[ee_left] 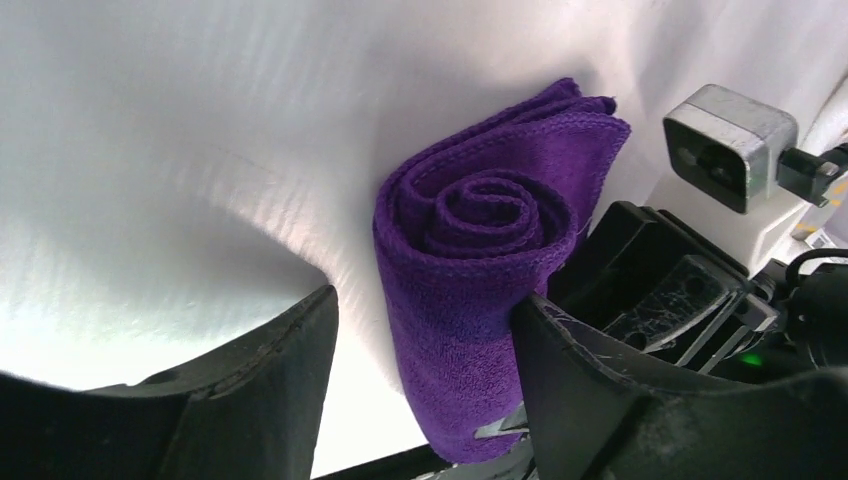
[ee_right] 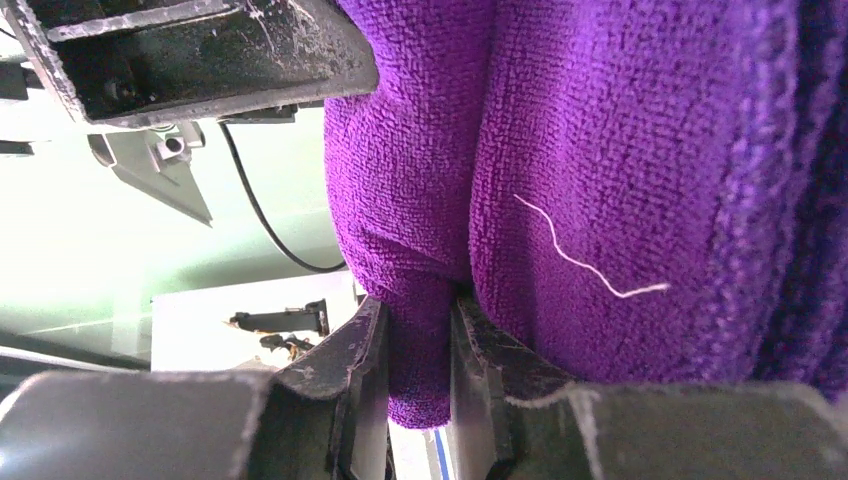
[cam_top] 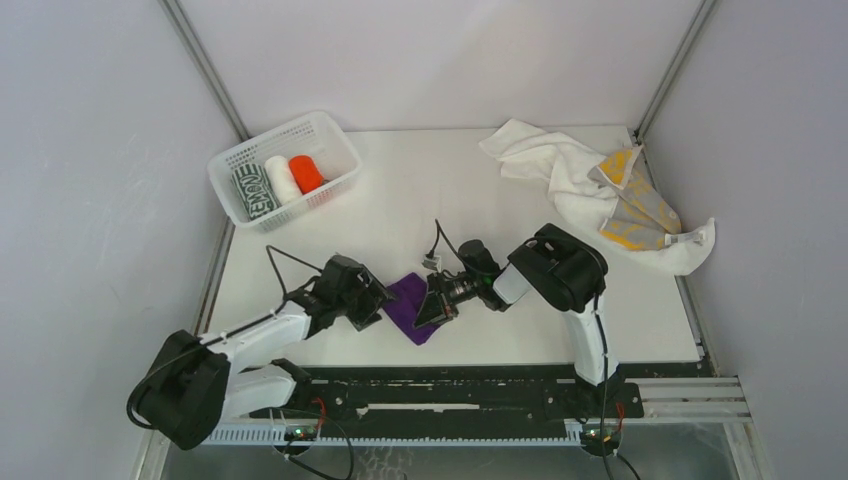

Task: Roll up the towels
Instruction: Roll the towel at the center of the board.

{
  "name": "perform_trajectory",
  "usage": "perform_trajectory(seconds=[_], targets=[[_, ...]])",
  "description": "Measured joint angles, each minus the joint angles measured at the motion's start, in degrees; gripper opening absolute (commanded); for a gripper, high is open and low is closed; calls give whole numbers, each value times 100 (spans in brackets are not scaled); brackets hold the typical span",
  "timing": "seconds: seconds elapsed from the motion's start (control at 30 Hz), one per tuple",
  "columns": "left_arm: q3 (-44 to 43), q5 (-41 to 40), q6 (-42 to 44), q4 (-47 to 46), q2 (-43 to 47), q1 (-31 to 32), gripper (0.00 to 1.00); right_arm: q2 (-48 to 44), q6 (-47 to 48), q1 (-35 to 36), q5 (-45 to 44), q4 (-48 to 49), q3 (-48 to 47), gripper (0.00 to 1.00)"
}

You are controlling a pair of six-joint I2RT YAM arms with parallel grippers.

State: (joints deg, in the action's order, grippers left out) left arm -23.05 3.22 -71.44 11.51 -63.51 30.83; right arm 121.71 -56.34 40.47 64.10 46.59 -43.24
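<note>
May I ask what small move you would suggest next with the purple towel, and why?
Probably close the left gripper on the purple towel: it looks fully rolled, the open jaws straddle it with a gap on one side, and the right gripper pinches only a fold of it.

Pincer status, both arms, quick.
Left pincer: open, straddling the rolled purple towel.
Right pincer: closed on a fold of the purple towel.

White table point(cam_top: 400, 200) between pale walls point(cam_top: 100, 150) (metal corner posts point(cam_top: 205, 70)).
</note>
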Motion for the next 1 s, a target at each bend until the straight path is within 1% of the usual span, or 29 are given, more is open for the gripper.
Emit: perform_trajectory(seconds=[0.1, 0.23, 0.3, 0.4, 0.57, 0.7, 0.8, 0.9, 1.0], targets=[[-55, 20, -7, -197, -273, 57, 64, -81, 111, -24, -37, -245, -7, 25], [-109, 7, -13, -345, -470, 114, 63, -372, 448, -39, -186, -824, 0, 42], [-125, -7, -11, -367, -507, 127, 63, -649, 734, -37, -374, -1287, 7, 51], [-157, -22, -7, -369, -557, 142, 62, -1272, 1408, 2, -885, -2376, -35, 61], [-201, -55, -4, -372, -629, 173, 62, -2385, 2518, 269, -2293, -4286, -374, 69], [-278, -55, -2, -372, -734, 201, 63, -3088, 3230, 839, -3807, -5353, -715, 72], [-334, -55, 0, -369, -807, 216, 63, -3357, 3657, 1495, -4986, -5864, -953, 74], [-363, -50, 0, -367, -848, 221, 63, -3407, 4028, 2170, -6129, -6166, -1143, 75], [-378, -48, 0, -372, -876, 223, 63, -3377, 4323, 2706, -7001, -6373, -1217, 74]])
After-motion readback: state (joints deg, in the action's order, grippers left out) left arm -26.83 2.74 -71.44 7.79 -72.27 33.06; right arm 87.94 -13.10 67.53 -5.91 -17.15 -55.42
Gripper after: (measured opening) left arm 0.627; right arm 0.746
